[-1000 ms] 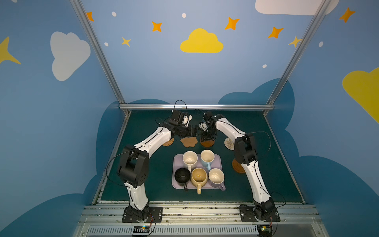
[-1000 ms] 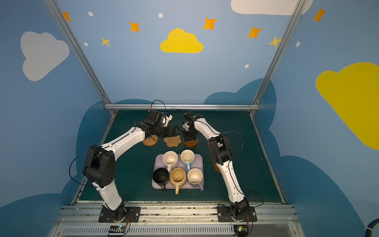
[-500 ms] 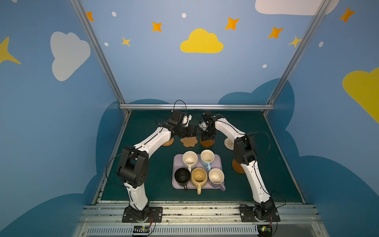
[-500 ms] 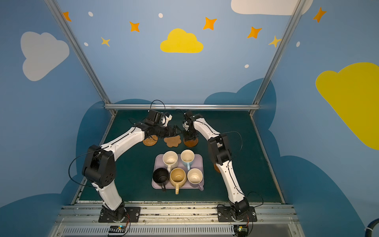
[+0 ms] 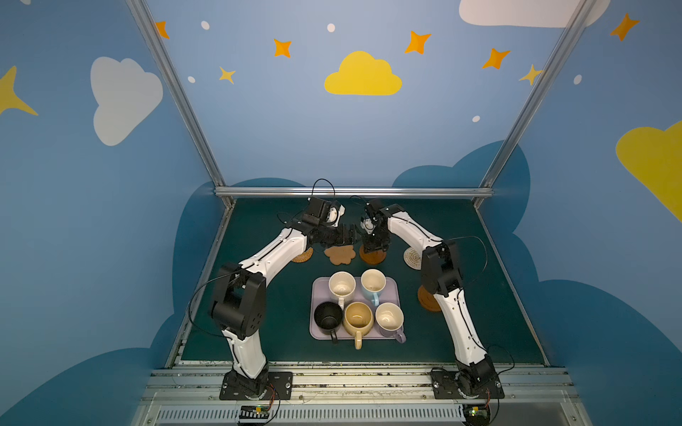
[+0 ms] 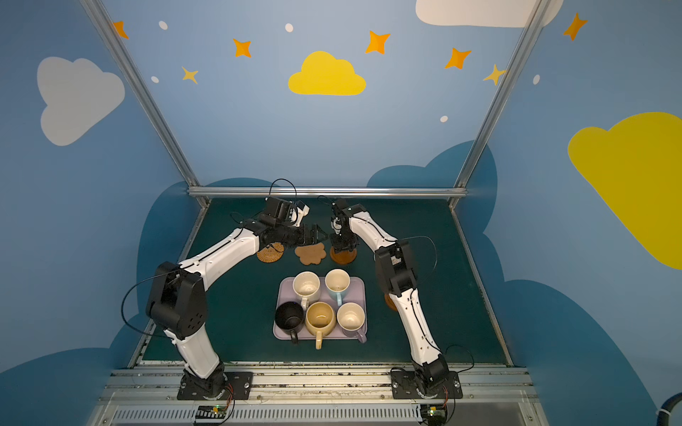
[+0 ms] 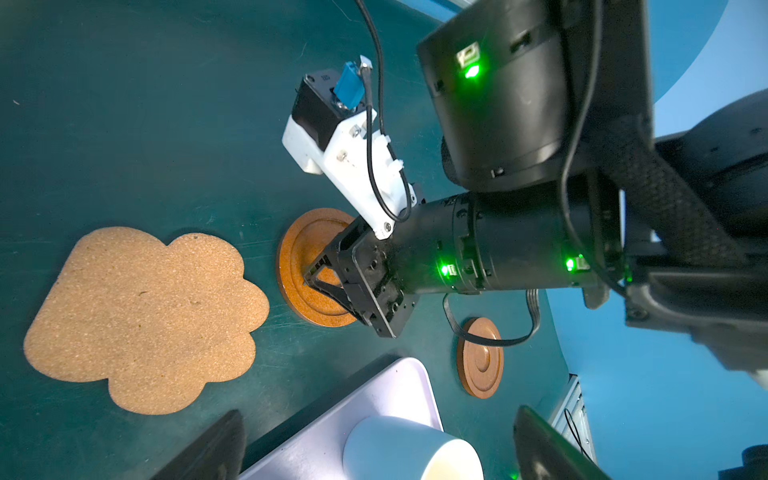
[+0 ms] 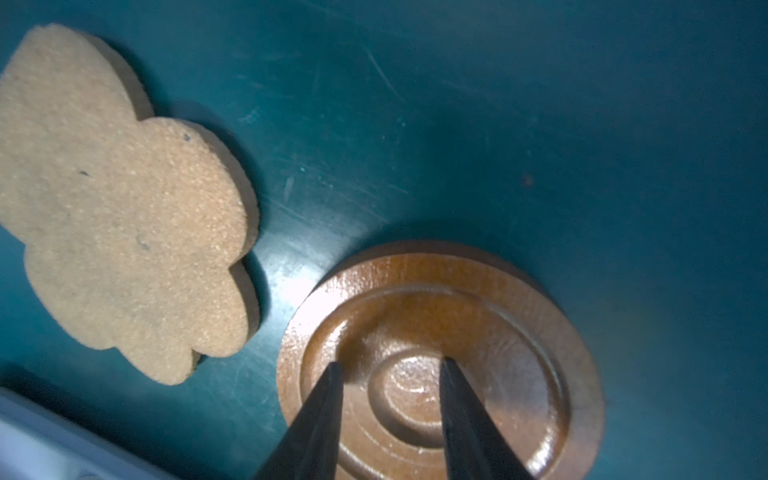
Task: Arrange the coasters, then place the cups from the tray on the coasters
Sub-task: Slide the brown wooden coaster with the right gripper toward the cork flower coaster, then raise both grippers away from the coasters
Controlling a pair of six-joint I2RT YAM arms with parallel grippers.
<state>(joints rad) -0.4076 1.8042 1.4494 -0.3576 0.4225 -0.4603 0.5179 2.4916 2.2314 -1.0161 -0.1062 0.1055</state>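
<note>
Along the far side lie a tan woven coaster, a flower-shaped coaster, a brown ringed disc and a pale woven coaster. A second brown disc lies right of the tray, partly under the right arm. My right gripper points down on the far disc, jaws a little apart, nothing between them. My left gripper hovers open above the flower coaster. The cream, light blue, black, mustard and lilac cups stand on the tray.
The two grippers sit close together over the far row, almost touching in both top views. The right arm's elbow hangs over the mat to the right of the tray. A metal rail bounds the far edge.
The right gripper's jaws have spread slightly over the brown disc. Both arms stay almost where they were.
</note>
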